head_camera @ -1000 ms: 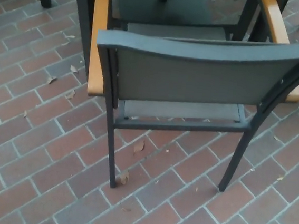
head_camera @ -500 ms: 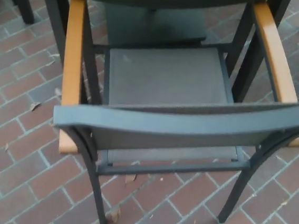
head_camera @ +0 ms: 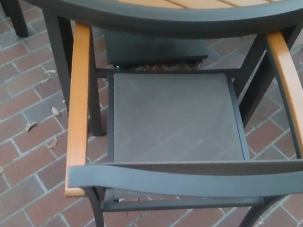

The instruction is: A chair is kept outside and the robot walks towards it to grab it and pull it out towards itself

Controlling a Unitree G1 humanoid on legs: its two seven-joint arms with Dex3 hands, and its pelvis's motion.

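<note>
Chair (head_camera: 177,121) sat tucked partly under the round surface (head_camera: 151,9), on the brick floor (head_camera: 14,148). Versus 0.5 s ago the whole view had shifted: camera moved, not the chair. Seat now filled the centre, backrest top rail (head_camera: 199,180) lay lower in frame, and the wooden tabletop slats appeared. Neither robot hand was in view, so whether their fingers were apart or together could not be told.
</note>
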